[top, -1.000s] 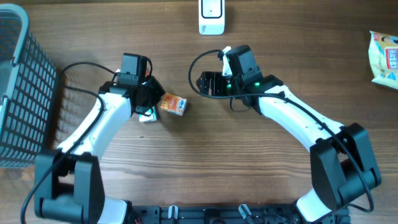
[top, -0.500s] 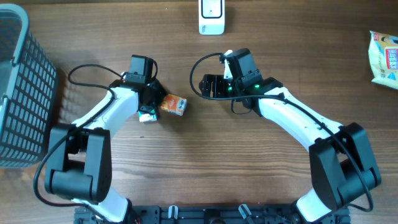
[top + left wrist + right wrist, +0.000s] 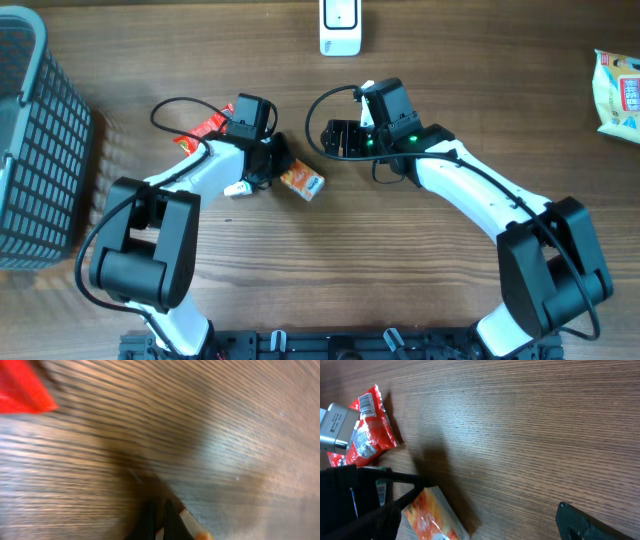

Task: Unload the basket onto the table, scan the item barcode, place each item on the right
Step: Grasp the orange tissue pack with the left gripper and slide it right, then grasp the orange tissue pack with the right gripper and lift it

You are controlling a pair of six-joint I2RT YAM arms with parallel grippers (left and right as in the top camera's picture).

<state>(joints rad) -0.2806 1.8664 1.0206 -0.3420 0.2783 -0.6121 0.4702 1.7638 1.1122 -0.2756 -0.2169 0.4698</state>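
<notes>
The left wrist view is blurred, a red packet point(image 3: 22, 390) cut by its upper left corner. Overhead, the basket point(image 3: 35, 150) runs off the left edge; print on the orange carton point(image 3: 302, 181) is too small to read

1. You see the wooden table point(image 3: 225, 435) filling the blurred frame
2. A red packet point(image 3: 20, 387) cuts into your top-left corner
3. At the bottom edge, the left gripper point(image 3: 159, 512) has its dark fingers point(image 3: 171, 522) pressed close, with a sliver of orange carton point(image 3: 194, 529) right beside them
</notes>
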